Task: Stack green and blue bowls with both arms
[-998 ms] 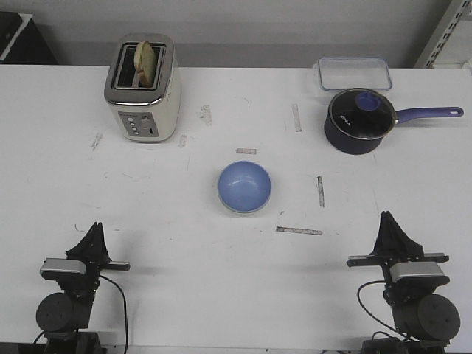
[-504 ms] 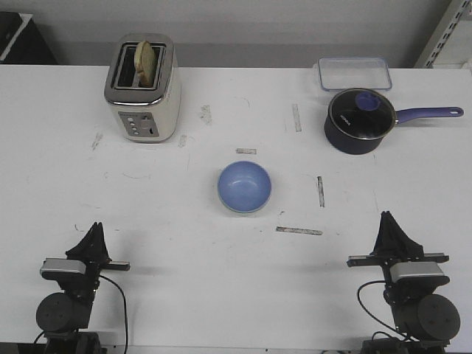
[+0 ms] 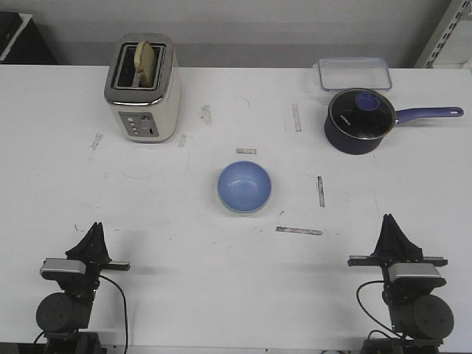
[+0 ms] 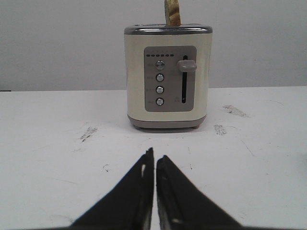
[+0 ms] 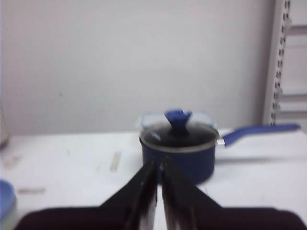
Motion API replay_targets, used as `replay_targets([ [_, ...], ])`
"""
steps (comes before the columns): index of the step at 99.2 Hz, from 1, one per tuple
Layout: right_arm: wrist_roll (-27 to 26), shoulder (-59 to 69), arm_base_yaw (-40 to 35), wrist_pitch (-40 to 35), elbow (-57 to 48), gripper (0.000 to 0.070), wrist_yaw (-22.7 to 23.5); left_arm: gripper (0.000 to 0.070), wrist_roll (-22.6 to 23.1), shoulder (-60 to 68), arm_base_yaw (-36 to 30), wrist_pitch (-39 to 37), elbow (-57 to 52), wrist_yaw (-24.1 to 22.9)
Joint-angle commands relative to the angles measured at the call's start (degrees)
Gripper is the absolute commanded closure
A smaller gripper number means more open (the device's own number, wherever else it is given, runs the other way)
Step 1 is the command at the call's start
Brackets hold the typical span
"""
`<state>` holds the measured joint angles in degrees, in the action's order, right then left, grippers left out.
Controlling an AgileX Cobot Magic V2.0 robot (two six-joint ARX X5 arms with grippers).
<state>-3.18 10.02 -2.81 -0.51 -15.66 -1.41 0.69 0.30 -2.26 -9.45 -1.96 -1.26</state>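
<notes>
The light blue bowl (image 3: pixel 244 185) sits upright in the middle of the table. A thin pale green edge (image 3: pixel 244 212) shows under its near rim, so it appears to rest inside the green bowl. In the right wrist view the blue bowl (image 5: pixel 5 195) is cut off at the edge of the picture. My left gripper (image 3: pixel 94 228) is shut and empty at the near left, and in the left wrist view (image 4: pixel 154 155) it points at the toaster. My right gripper (image 3: pixel 389 220) is shut and empty at the near right, and in the right wrist view (image 5: pixel 159 162) it points at the saucepan.
A cream toaster (image 3: pixel 143 88) with a slice of bread in it stands at the far left. A dark navy saucepan (image 3: pixel 359 120) with a glass lid and a long handle stands at the far right. A clear lidded container (image 3: pixel 355 73) lies behind it. Tape marks dot the table.
The right arm has shifted very slightly toward the near edge. The bowls and the left arm have not moved.
</notes>
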Motion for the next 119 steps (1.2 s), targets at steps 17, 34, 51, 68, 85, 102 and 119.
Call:
replay_targets([
  [17,0.2,-6.4,1.0,1.4,8.7,0.0694,0.1,0.0698,0.0,-0.1,0.0,-0.7,1.2,0.2],
  [34,0.2,-10.0,1.5,1.4,11.9,0.0694,0.1,0.0698,0.0,-0.1,0.0,-0.7,1.2,0.2],
  [51,0.2,-9.9,1.8,4.2,14.4,0.0694,0.4,0.0698,0.0,-0.1,0.0,-0.7,1.2,0.2],
  [68,0.2,-9.9,2.0,4.6,15.0,0.0694,1.7,0.0698,0.0,-0.1,0.0,-0.7,1.2,0.2],
  [85,0.2,-9.9,2.3,4.6,15.0,0.0695,2.3,0.0698,0.0,-0.1,0.0,-0.7,1.2,0.2],
  [102,0.2,-9.9,2.6,4.6,15.0,0.0694,3.0,0.0698,0.0,-0.1,0.0,-0.7,1.2,0.2],
  [119,0.2,-9.9,2.5,4.6,15.0,0.0694,2.9,0.0698,0.0,-0.1,0.0,-0.7,1.2,0.2],
])
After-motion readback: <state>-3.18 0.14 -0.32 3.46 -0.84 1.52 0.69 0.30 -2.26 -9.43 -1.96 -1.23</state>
